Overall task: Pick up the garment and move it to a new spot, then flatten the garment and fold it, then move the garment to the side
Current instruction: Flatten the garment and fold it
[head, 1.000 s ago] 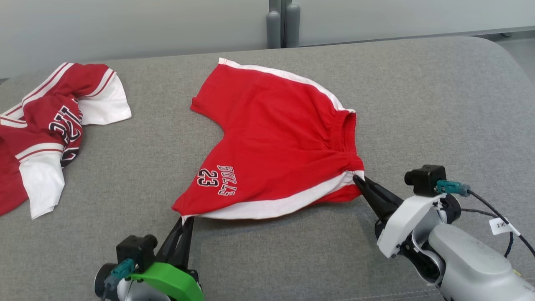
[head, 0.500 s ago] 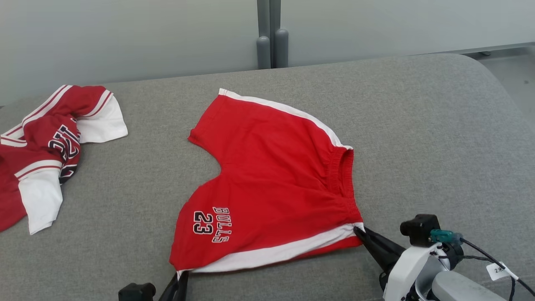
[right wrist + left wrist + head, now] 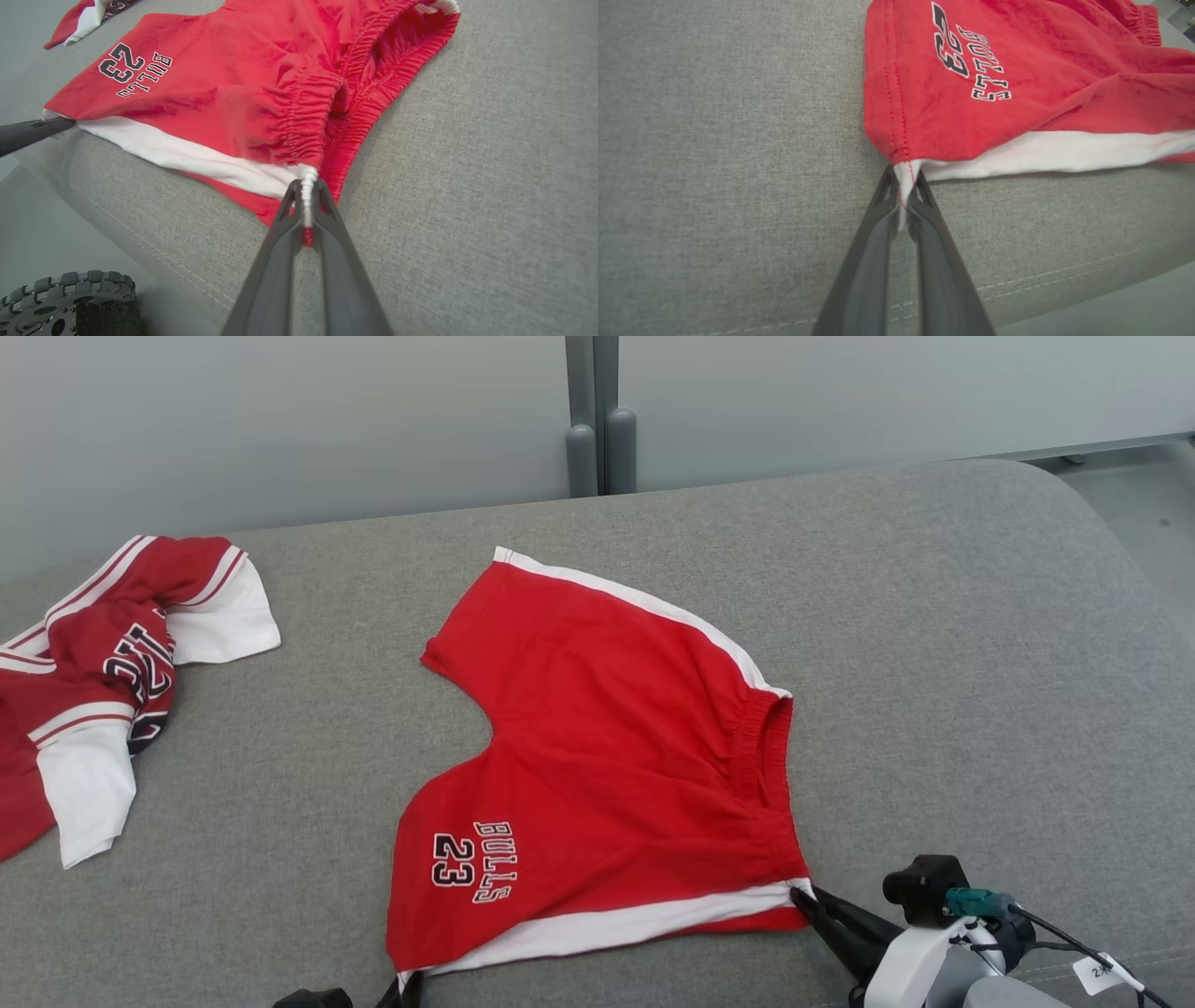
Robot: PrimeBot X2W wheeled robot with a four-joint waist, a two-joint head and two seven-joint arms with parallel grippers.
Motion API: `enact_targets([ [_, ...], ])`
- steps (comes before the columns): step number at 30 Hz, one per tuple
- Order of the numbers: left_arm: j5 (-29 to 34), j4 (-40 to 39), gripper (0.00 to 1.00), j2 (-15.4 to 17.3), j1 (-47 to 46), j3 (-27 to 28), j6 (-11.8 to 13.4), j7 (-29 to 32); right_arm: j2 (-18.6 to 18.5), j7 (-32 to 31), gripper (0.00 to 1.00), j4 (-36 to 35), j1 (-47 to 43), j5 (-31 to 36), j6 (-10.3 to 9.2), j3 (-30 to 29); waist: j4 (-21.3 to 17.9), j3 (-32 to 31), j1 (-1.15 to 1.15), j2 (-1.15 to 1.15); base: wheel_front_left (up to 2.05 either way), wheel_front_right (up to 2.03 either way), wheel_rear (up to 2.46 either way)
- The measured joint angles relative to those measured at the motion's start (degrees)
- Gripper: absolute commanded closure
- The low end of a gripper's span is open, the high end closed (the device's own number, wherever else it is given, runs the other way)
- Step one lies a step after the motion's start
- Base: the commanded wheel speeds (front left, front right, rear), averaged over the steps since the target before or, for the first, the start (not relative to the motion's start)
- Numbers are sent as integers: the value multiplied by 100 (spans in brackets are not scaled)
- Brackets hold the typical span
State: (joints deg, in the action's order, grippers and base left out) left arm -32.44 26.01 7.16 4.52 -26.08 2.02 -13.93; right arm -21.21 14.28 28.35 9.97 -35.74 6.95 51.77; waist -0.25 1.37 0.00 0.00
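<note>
A: Head view: left end effector [image 3: 408, 987] is getting cut off at the bottom edge, tips barely showing.
B: Left wrist view: it is pinching the red shorts' [image 3: 607, 775] white hem corner. Right end effector [image 3: 805, 898], reaching in low from the right, is clamping the waistband corner. Shorts are lying spread on the grey cushion [image 3: 934, 663].

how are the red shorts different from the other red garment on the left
The shorts lie spread out; the top lies crumpled. The left tool and right tool pinch the shorts' corners; nothing touches the top. Both are red and white.
</note>
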Motion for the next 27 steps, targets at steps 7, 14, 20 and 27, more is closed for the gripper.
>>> enact_targets([
  [7, -68, 154, 0, -4, -19, 48, 2, 1, 87, 0, 0, 19, -40, 12, -7, -180, -11, -64, 0, 0, 0, 0, 0],
  [14, -71, 160, 0, 141, -14, 202, 13, 1, 45, 0, 0, 0, -280, 96, -105, -370, -8, -119, 0, 0, 0, 0, 0],
  [20, -71, -116, 0, 179, -8, 433, 86, -30, -81, 1, 0, -246, -377, 176, -312, -821, -32, -181, 0, 0, 0, 0, 0],
  [27, -44, -681, 0, 257, -18, 756, 162, -32, -138, 5, 0, -631, -360, 368, -628, -1389, -94, -289, 0, 0, 0, 0, 0],
])
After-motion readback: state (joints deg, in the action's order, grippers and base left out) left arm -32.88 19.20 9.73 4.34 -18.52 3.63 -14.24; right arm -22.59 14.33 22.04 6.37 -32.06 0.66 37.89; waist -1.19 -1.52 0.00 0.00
